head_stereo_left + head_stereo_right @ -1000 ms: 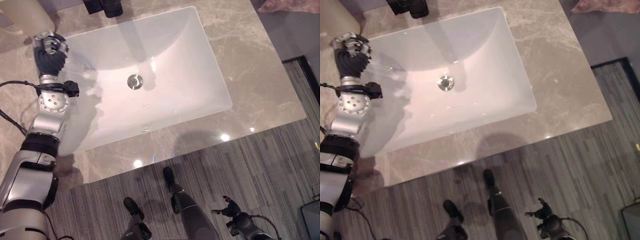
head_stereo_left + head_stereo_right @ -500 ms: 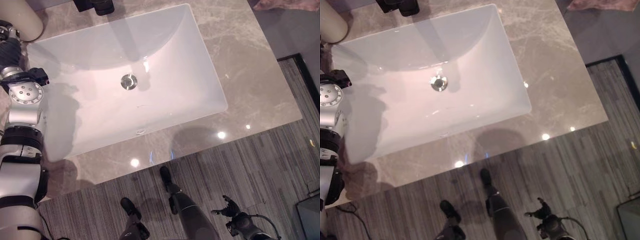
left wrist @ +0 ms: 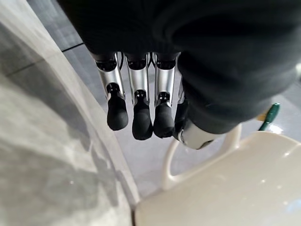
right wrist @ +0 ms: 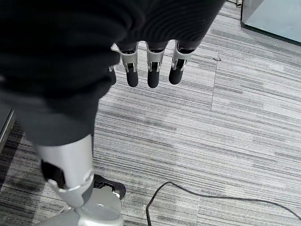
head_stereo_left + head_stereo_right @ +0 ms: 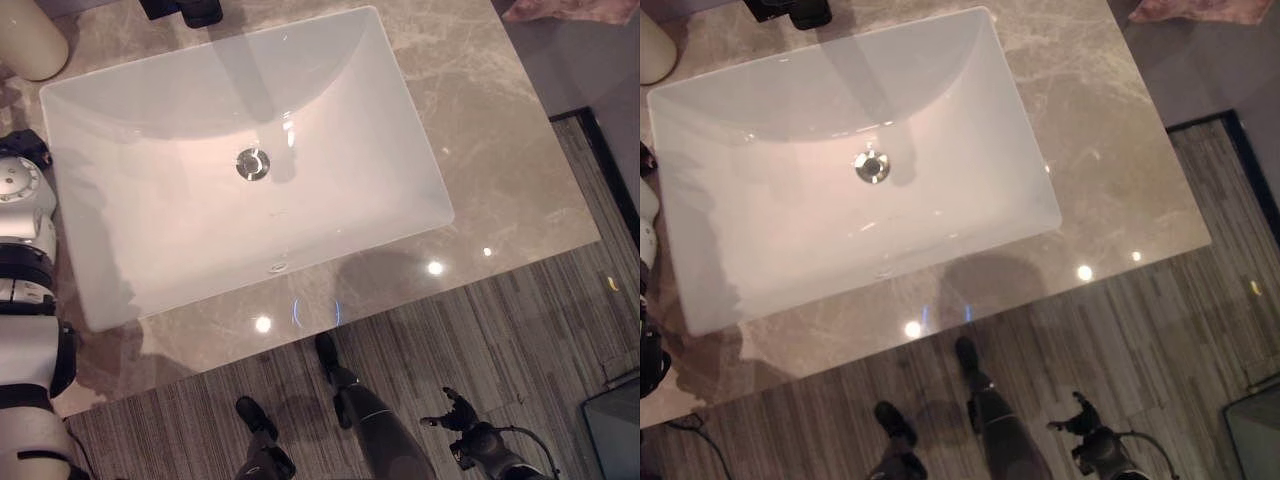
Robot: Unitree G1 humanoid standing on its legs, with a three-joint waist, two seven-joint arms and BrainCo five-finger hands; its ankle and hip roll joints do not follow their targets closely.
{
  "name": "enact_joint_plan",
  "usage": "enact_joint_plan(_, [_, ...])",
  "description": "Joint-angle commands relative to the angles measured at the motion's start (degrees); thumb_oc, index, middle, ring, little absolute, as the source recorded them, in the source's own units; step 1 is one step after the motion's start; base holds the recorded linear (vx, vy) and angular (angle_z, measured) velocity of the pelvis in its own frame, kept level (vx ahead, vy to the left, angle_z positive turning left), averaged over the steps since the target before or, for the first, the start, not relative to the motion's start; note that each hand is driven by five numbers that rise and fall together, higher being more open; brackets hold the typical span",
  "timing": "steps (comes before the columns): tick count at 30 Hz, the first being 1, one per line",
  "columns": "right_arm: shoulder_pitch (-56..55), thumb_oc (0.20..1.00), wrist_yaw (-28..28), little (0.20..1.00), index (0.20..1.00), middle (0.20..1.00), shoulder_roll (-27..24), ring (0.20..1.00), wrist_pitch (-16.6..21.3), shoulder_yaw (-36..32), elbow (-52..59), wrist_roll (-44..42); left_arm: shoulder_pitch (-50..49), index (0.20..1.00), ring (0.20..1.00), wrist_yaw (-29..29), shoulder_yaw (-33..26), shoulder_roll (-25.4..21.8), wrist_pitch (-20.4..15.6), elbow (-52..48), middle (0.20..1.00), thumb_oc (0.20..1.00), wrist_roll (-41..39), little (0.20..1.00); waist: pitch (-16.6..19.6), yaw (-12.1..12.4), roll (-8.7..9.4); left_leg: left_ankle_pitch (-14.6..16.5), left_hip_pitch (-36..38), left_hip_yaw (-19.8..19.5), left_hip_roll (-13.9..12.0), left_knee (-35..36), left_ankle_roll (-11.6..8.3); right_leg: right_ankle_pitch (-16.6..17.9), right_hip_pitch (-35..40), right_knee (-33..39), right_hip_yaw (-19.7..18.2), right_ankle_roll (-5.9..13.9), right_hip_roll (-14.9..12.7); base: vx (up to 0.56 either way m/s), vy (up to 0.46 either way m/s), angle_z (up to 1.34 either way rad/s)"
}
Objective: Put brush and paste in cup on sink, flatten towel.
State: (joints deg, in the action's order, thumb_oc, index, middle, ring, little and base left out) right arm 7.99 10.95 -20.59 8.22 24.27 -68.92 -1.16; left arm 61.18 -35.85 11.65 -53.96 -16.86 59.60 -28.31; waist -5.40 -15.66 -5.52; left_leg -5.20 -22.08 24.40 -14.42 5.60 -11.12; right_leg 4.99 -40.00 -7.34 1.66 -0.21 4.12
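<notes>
Left hand (image 3: pixel 141 113) hangs just beside our cream cup (image 3: pixel 225 188), fingers curled nearly shut, holding nothing, their dark tips near the cup's looped handle (image 3: pixel 176 162). In the head views the cup (image 5: pixel 30 38) stands on the grey marble desk (image 5: pixel 480 130) at about ten o'clock from the white sink (image 5: pixel 240 160), just off the basin's far left corner. Past the cup in the left wrist view we see a green tip (image 3: pixel 269 115), perhaps the brush, though it is too small for us to be sure. We cannot make out the paste, and the pinkish cloth (image 5: pixel 570 10) at one o'clock, at the far right edge of the desk, may be the towel.

Our right hand (image 4: pixel 150 70) hangs low at five o'clock over the striped floor (image 4: pixel 225 122), well away from the desk, fingers loosely straight and empty.

We judge the task barely begun: nothing is held, and we cannot see into the cup. The risk lies at the cup. It stands upright and light-looking on polished stone, and our fingers are close beside its handle, so a careless sweep or a lowering wrist could tip it or slide it into the basin. A reach for the green thing passes right by the rim, and a snagged handle would drag the cup along.
</notes>
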Motion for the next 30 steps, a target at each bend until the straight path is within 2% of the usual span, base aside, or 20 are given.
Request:
enact_joint_plan(1, [1.4,1.000,0.8,1.000,1.000,1.000,-2.4,1.000,0.1,1.8,0.5,0.6,4.0,0.200,0.200,0.7,-1.3,-3.4,-0.8,1.7,0.200,0.200,-0.2,0.200,-0.9,-0.1,-2.13,-3.2,12.0,-3.4,-1.1,-0.6,-2.11,-5.9,-2.8,-6.1,3.1,5.24,0.0,0.00,0.000,0.00])
enact_joint_plan(4, [1.2,1.000,0.6,1.000,1.000,1.000,-2.7,1.000,0.2,1.7,0.6,0.1,6.8,0.200,0.200,2.5,1.4,-3.9,-0.4,3.1,0.200,0.200,-1.0,0.200,-1.1,-0.4,-2.18,-3.6,11.3,-3.4,-1.3,-0.6,-2.52,-5.5,-3.0,-5.5,3.1,5.18,0.4,0.00,0.000,0.00])
enact_joint_plan(7, [1.2,1.000,0.7,1.000,1.000,1.000,-2.6,1.000,0.2,1.6,0.6,0.1,7.0,0.200,0.200,2.5,1.6,-3.9,-0.4,3.2,0.200,0.200,-1.0,0.200,-1.1,-0.3,-2.11,-3.6,11.3,-3.4,-1.3,-0.6,-2.52,-5.5,-3.0,-5.5,3.1,5.18,0.4,0.00,0.000,0.00])
enact_joint_plan(8, [0.8,1.000,0.1,1.000,1.000,1.000,-2.5,1.000,0.3,2.1,0.9,-0.3,10.0,0.200,0.200,3.1,4.3,-4.0,-0.8,2.6,0.200,0.200,-0.7,0.200,-0.9,-0.8,-1.57,-4.5,10.5,-3.5,-2.0,-0.6,-2.96,-4.9,-3.8,-5.1,3.1,5.16,1.2,0.02,-0.013,-0.04])
enact_joint_plan(10, [0.5,1.000,0.1,1.000,1.000,1.000,-2.4,1.000,0.5,2.0,1.0,-0.8,10.7,0.200,0.200,3.0,5.5,-3.6,-1.0,1.5,0.200,0.200,0.7,0.200,-0.9,-1.0,-1.28,-4.6,10.4,-3.2,-2.3,-0.6,-3.06,-4.8,-4.2,-5.0,2.8,5.09,1.7,0.02,-0.014,-0.10])
enact_joint_plan(17, [-0.4,1.000,0.1,1.000,1.000,1.000,-3.0,1.000,0.5,1.5,0.2,-0.7,9.8,0.200,0.200,3.2,6.5,0.9,-1.2,-0.8,0.200,0.200,2.3,0.200,-0.8,-1.8,-1.28,-4.3,11.0,-2.8,-2.3,-0.6,-2.79,-5.4,-5.0,-5.9,2.3,4.86,1.9,0.01,-0.005,-0.05])
enact_joint_plan(30, [-0.6,1.000,0.0,1.000,1.000,1.000,-3.3,1.000,0.5,1.0,0.6,-1.2,9.4,0.200,0.200,3.3,6.9,4.1,-1.1,-3.2,0.200,0.200,3.8,0.200,-1.6,-2.4,-1.99,-3.7,12.6,-2.1,-1.7,-0.6,-2.30,-5.4,-4.7,-6.1,1.5,4.75,2.1,0.00,0.005,-0.05])
